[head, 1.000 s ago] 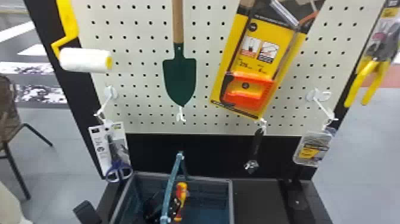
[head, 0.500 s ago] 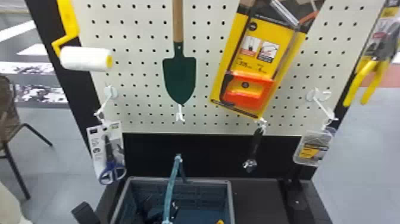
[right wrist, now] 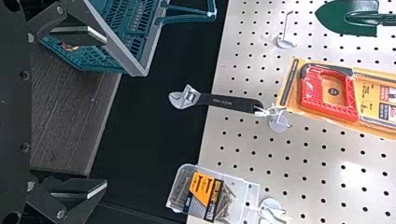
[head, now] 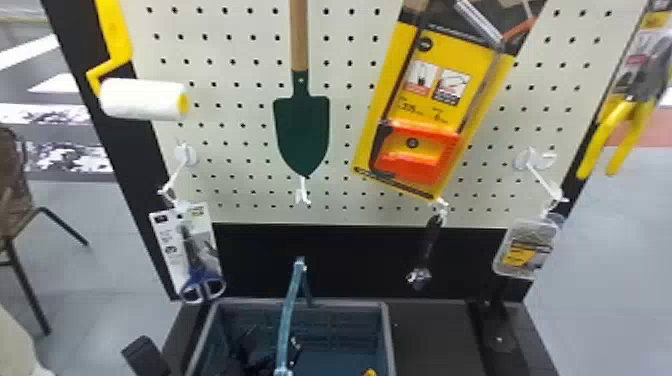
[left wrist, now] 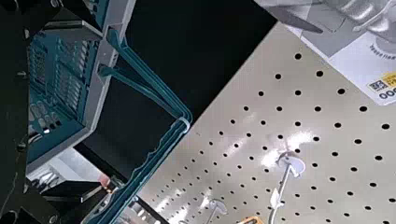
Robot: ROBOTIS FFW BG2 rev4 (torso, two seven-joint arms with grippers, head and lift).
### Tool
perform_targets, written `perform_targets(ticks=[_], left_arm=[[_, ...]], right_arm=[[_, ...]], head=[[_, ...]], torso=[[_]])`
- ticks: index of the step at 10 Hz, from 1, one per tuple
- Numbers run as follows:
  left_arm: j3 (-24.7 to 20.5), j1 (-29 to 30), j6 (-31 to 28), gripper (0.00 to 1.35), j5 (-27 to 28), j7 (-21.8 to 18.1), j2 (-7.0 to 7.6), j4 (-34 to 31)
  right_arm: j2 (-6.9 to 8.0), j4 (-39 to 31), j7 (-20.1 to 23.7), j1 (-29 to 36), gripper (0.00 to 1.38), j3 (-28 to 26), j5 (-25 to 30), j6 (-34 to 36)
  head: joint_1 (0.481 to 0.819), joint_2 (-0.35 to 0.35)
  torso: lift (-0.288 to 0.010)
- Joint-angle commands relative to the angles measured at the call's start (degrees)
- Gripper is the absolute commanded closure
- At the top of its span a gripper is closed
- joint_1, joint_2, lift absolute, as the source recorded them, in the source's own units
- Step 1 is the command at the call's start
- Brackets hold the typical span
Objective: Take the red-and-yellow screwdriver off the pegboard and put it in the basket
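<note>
The basket (head: 345,302) is set at the desk's (head: 430,340) rear left corner, presumably to receive lowered tools. Left end effector (left wrist: 100,111) and right end effector (right wrist: 106,112) are found spread, apparently after release. The screwdriver (head: 370,372) is judged deposited inside; its handle, earlier exposed mid-basket, is now reduced to a yellow tip farther right

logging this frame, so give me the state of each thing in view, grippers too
Left gripper: open
Right gripper: open
Basket: open-topped, things inside
Basket handle: raised
Adjustable wrench: hanging, head down
Scissors: carded, hanging, handles down
Screw box: closed, hanging
Saw: packaged, tilted
Trowel: blade down
Paint roller: roller end down
Pliers: handles down
Hook below trowel: empty
</note>
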State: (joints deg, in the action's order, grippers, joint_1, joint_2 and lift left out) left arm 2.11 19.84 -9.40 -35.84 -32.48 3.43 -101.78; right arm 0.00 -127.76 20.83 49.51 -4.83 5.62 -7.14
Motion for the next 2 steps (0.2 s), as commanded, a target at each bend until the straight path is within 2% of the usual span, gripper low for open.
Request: perform_targets(ticks=[1, 2], left_arm=[[-0.18, 0.0, 0.52, 0.17, 2.88, 0.58, 0.0, -1.24], [-0.7, 0.0, 0.35, 0.17, 6.57, 1.19, -0.09, -3.34]], right_arm=[[0.05, 0.0, 0.0, 0.11, 0.21, 0.0, 0.0, 0.02], [0.05, 0.0, 0.0, 0.11, 0.21, 0.0, -0.09, 0.02]], head=[[0.549, 0.0], [0.549, 0.0]], torso=[[-0.1], [-0.1]])
